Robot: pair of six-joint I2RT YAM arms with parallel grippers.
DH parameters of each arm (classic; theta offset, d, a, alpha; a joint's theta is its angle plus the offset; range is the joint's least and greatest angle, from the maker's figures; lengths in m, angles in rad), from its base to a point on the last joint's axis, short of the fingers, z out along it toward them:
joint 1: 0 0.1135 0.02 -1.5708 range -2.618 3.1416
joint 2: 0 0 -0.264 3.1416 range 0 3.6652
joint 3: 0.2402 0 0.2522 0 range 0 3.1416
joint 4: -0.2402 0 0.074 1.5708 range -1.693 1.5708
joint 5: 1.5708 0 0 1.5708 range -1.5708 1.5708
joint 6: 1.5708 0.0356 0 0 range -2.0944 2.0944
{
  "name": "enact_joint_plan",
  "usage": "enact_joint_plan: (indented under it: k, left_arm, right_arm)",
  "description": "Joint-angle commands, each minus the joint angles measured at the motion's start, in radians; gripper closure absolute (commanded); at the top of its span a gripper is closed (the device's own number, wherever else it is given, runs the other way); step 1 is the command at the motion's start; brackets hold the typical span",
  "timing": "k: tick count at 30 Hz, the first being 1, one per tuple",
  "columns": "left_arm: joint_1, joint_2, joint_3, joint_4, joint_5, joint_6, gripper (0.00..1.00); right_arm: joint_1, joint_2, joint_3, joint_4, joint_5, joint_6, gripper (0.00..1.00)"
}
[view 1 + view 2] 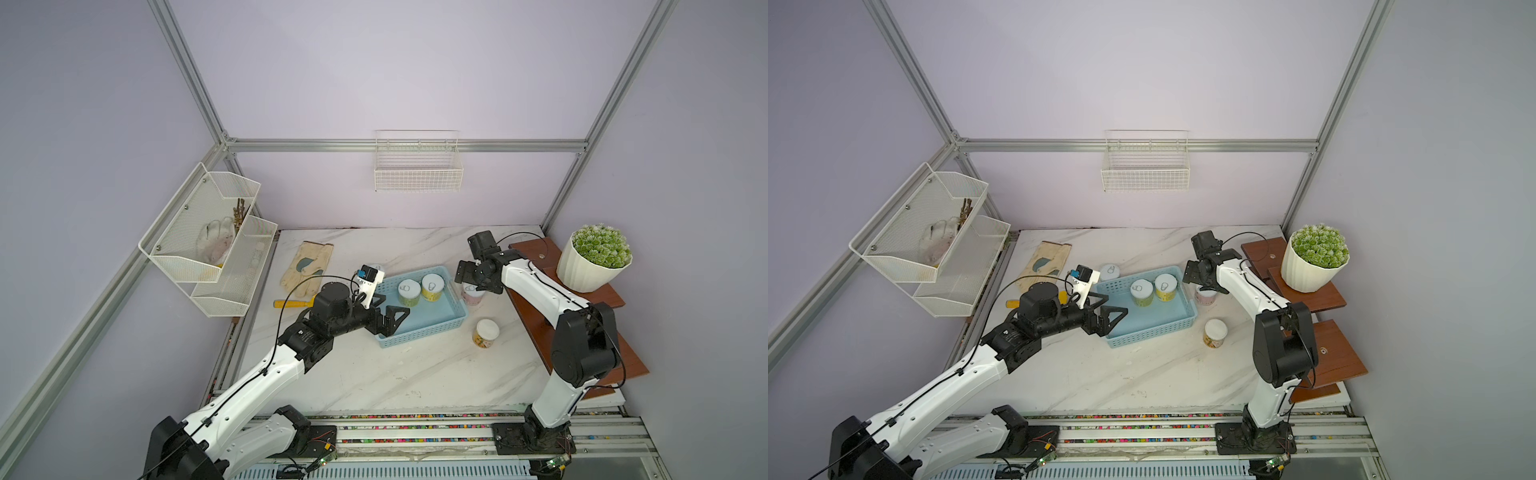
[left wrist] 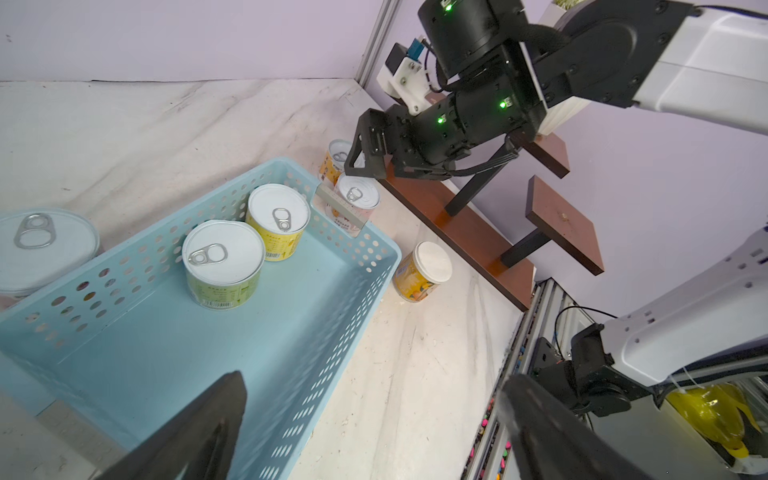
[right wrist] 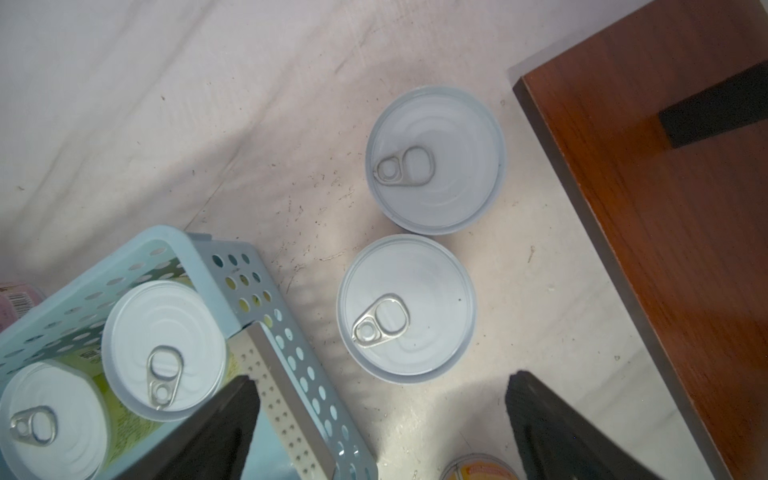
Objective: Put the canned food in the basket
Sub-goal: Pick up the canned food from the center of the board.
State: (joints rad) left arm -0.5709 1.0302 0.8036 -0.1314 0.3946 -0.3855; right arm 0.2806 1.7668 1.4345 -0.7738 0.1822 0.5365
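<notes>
The bench (image 1: 374, 374) was a marble-pattern top, smooth, low sheen; the right wrist view showed fine scuffs and specks on it. The basket (image 2: 353, 299) was moulded plastic, smooth, satin, walls perforated. Lids of the green-label can (image 2: 223, 253) and yellow-label can (image 2: 278, 208) were pale metal, matt, pull rings brighter; labels looked like slightly glossy printed wrap. The stepped shelf (image 3: 665, 208) was wood-grained, semi-gloss. The fingers (image 3: 208, 432) of the right end effector (image 3: 382, 378) looked matt black plastic. The wall basket (image 1: 417, 178) was white coated wire; the rack (image 1: 199, 232) fine white metal mesh.
</notes>
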Motion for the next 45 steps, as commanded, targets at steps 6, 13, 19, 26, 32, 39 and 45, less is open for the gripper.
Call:
enact_joint_plan:
  k: [6, 13, 19, 26, 32, 39, 45]
  left_arm:
    - [0.032, -0.038, -0.001, 0.085, 0.093, -0.041, 0.0]
    - [0.036, -0.026, 0.003, 0.084, 0.089, -0.044, 0.0]
    - [0.036, -0.026, 0.006, 0.079, 0.089, -0.044, 0.0]
    - [0.036, -0.031, -0.001, 0.07, 0.084, -0.042, 0.0]
    - [0.037, -0.041, -0.009, 0.049, 0.067, -0.035, 0.0]
    - [0.037, -0.049, -0.013, 0.039, 0.058, -0.032, 0.0]
    - [0.036, -0.048, -0.016, 0.034, 0.049, -0.031, 0.0]
  right_arm:
    - [-0.033, 0.044, 0.052, -0.054, -0.002, 0.003, 0.01]
    - [-0.053, 0.093, 0.093, -0.089, -0.034, -0.009, 0.01]
    - [-0.063, 0.148, 0.131, -0.114, -0.063, -0.031, 0.01]
    - [-0.071, 0.188, 0.142, -0.124, -0.054, -0.042, 0.01]
    - [-0.076, 0.219, 0.15, -0.124, -0.072, -0.057, 0.02]
    - [-0.081, 0.254, 0.176, -0.124, -0.083, -0.072, 0.06]
    - [-0.084, 0.269, 0.188, -0.129, -0.086, -0.079, 0.1]
